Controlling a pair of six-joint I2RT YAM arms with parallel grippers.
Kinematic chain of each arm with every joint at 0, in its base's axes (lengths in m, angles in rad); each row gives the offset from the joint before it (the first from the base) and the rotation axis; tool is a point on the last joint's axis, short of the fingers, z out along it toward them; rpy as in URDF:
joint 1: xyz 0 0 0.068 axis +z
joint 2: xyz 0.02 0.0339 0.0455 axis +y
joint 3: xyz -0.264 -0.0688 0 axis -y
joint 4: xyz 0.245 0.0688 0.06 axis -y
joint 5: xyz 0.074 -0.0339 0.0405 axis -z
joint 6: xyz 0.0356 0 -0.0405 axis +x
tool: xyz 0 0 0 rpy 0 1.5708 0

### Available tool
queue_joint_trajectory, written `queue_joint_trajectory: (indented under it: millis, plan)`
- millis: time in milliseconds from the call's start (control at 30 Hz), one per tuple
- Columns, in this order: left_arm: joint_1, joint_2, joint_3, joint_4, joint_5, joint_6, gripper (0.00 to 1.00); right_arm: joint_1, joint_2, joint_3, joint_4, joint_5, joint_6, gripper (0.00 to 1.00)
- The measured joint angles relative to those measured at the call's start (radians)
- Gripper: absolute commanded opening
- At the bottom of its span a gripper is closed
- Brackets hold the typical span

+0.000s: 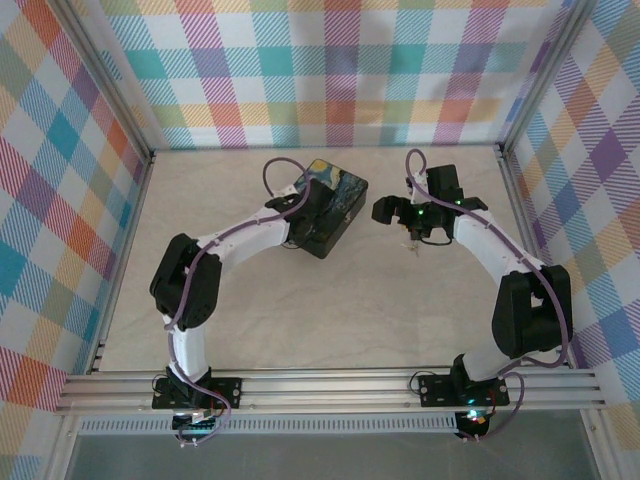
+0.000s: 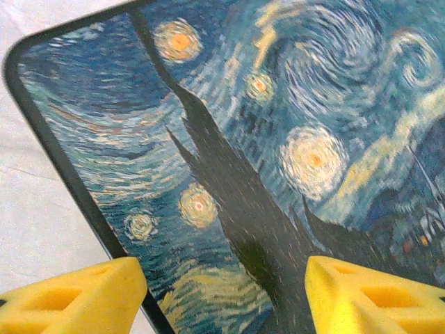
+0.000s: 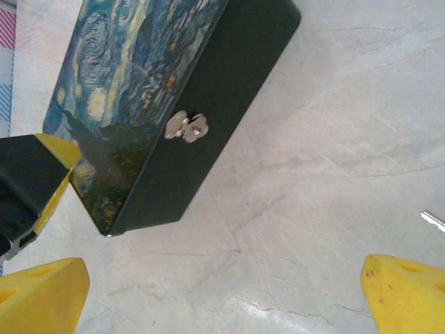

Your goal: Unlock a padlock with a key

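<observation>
Left jaws: apart. Yellow fingertips [image 2: 69, 299] sit at the bottom of the left wrist view, over the swirl-printed lid of the tin [image 2: 278, 139]. One tip is just outside the lid's rim, the other over the lid itself. Both tips are cropped by the frame edge, so I can't tell if either touches the lid. From the top camera the left arm [image 1: 240, 235] covers the near part of the tin, so the contact doesn't read from there either.

Right jaws: wide apart over bare surface [image 3: 313, 174]. Fingertips [image 3: 407, 292] are cropped at the bottom corners of the right wrist view. The top view puts them just right of the tin, not touching it.

Latch [image 3: 186, 127]: tiny silvery piece on the tin's dark long side wall, up at the lid seam, about mid-length. It reads as two small lobes. Fastened or not: can't tell.

Black-and-yellow block [image 3: 31, 181]: at the left edge of the right wrist view, by the tin's end. It's cropped. Looks like a finger of the left jaws, not certain.

Silvery sliver [image 3: 432, 221]: on the surface at the right edge, cut off by the frame, well apart from the tin. Can't tell what it is.
</observation>
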Motion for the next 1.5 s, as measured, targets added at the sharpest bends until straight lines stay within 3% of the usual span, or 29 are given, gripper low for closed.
queue_joint_trajectory:
  millis: [300, 433, 567, 600, 633, 667, 867, 1033, 1233, 1367, 1500]
  plan:
    - [0.181, -0.074, -0.107, 0.014, -0.038, 0.149, 0.65, -0.002, 0.098, 0.122, -0.010, 0.014, -0.033, 0.99]
    - [0.282, -0.082, -0.110, 0.026, 0.010, 0.271, 0.66, -0.002, 0.136, 0.150, -0.001, 0.006, -0.032, 1.00]
    - [0.328, -0.082, -0.086, 0.033, 0.087, 0.395, 0.69, -0.006, 0.152, 0.153, -0.005, 0.025, -0.032, 1.00]
    - [0.333, -0.082, -0.083, 0.031, 0.101, 0.423, 0.71, -0.012, 0.152, 0.150, -0.005, 0.034, -0.032, 1.00]
    - [0.338, -0.082, -0.080, 0.032, 0.114, 0.449, 0.94, -0.023, 0.149, 0.145, -0.002, 0.041, -0.032, 1.00]
    - [0.346, -0.083, -0.079, 0.032, 0.126, 0.475, 1.00, -0.037, 0.142, 0.132, 0.008, 0.045, -0.031, 1.00]
    - [0.454, -0.183, -0.152, 0.122, 0.153, 0.594, 1.00, -0.168, -0.013, -0.075, 0.097, 0.184, -0.057, 1.00]
    - [0.515, -0.409, -0.490, 0.414, 0.000, 0.841, 1.00, -0.198, -0.219, -0.354, 0.337, 0.351, -0.167, 1.00]
    - [0.536, -0.433, -0.752, 0.636, -0.075, 0.962, 1.00, -0.236, -0.237, -0.582, 0.628, 0.438, -0.249, 1.00]
    - [0.563, -0.429, -0.887, 0.781, 0.009, 0.982, 1.00, -0.246, -0.166, -0.673, 0.842, 0.417, -0.263, 1.00]
    - [0.610, -0.428, -0.923, 0.898, 0.204, 1.005, 1.00, -0.246, -0.056, -0.757, 1.098, 0.356, -0.286, 1.00]
